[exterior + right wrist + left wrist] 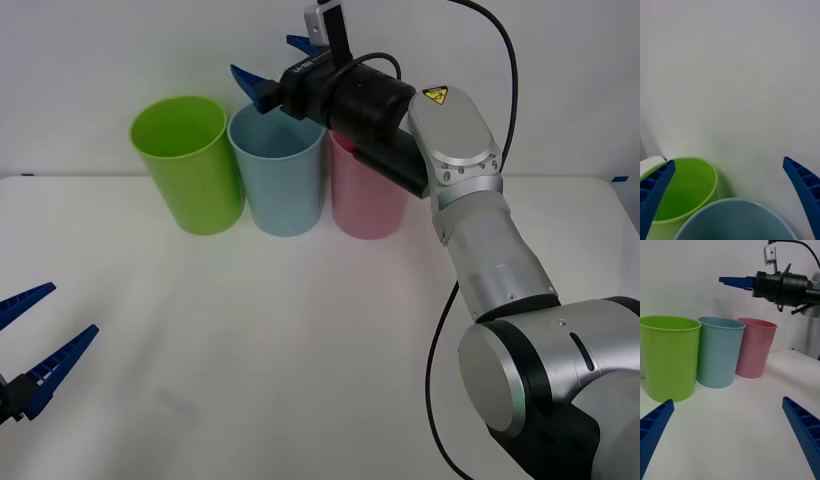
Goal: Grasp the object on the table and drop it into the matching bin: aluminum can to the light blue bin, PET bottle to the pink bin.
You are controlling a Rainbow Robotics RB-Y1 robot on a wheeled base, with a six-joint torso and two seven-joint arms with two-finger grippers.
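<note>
Light blue bin (pixel 277 185) between green bin (pixel 187 165) and pink bin (pixel 367 205), right gripper (pixel 280 70) above

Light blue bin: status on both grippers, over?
Right gripper open, empty, above light blue bin. Left gripper open, well above table near left edge. Nothing in the way.

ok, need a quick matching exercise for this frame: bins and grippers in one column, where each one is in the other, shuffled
Column 1:
1. lime green bin
2. light blue bin
3. pink bin
4. left gripper

Column 2:
A. well above the near left part of the table, open
B. middle of the row, with the open right gripper above its rim
C. left end of the row
D. right end of the row, partly behind the right arm

Pairs: 1-C, 2-B, 3-D, 4-A
</note>
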